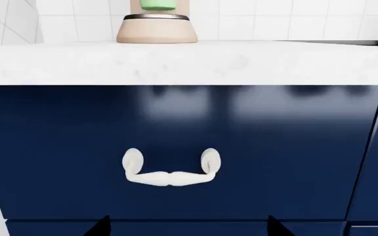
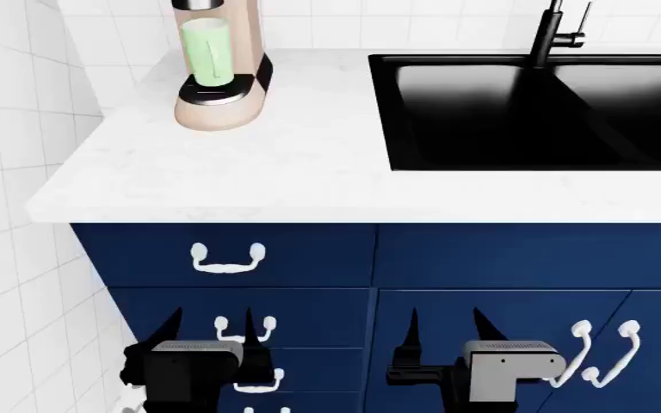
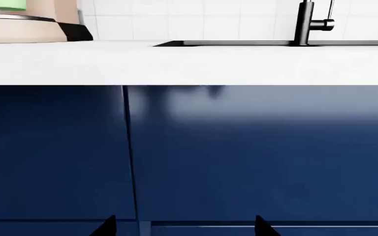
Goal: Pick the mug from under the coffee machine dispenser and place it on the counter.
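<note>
Light green mug (image 2: 204,50) is seated on the drip tray under the coffee machine dispenser (image 2: 196,5), at the counter's (image 2: 307,155) back-left corner (upright, untouched). Left gripper (image 2: 206,337) and right gripper (image 2: 446,335) are held low by the navy cabinets (image 2: 480,258), both spread open, nothing gripped.

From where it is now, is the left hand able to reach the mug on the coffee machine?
Probably not yet. The left hand hangs open, low before the navy cabinets, below the counter edge. The mug stands far back on the drip tray. Nothing blocks the way above.
</note>
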You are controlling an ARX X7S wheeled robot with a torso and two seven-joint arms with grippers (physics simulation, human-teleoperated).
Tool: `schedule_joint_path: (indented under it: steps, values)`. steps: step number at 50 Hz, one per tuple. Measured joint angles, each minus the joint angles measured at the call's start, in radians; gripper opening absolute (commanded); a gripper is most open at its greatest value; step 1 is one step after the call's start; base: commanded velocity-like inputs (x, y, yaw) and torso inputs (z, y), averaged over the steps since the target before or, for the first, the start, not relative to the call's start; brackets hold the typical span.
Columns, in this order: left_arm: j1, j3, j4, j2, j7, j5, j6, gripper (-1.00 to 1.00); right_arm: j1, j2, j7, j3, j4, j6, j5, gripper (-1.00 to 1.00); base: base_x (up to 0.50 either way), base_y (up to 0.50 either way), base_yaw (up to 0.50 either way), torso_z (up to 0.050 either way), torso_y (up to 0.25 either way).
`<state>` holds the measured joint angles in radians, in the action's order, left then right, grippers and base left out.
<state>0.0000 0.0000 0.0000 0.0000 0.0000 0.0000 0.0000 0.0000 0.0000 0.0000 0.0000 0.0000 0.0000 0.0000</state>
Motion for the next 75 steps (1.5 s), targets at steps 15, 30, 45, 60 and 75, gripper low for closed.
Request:
schedule_joint_path:
  steps: [15,30,45,60,75]
  values:
    - [-0.002,0.035,-0.006,-0.031,-0.034,-0.03,0.004,1.0,0.002,0.03,0.04,-0.032,-0.003,0.005,0.034,1.0,0.0,0.0,0.0,0.0,0.0]
    - [-0.004,0.069,-0.009,-0.056,-0.064,-0.059,0.005,1.0,0.0,0.063,0.072,-0.067,-0.009,0.005,0.054,1.0,0.0,0.28,0.0,0.0,0.0]
    - [-0.007,0.091,-0.013,-0.078,-0.087,-0.08,0.007,1.0,0.002,0.082,0.095,-0.095,-0.007,0.003,0.067,1.0,0.0,0.5,0.0,0.0,0.0]
    - [-0.009,0.109,-0.013,-0.097,-0.107,-0.099,0.008,1.0,0.005,0.097,0.114,-0.114,-0.004,-0.001,0.088,1.0,0.0,0.2,0.0,0.0,0.0]
    - [0.026,0.017,0.301,-0.134,-0.171,-0.251,-0.078,1.0,0.007,0.112,0.13,-0.131,-0.005,0.001,0.105,1.0,0.0,0.0,0.0,0.0,0.0]
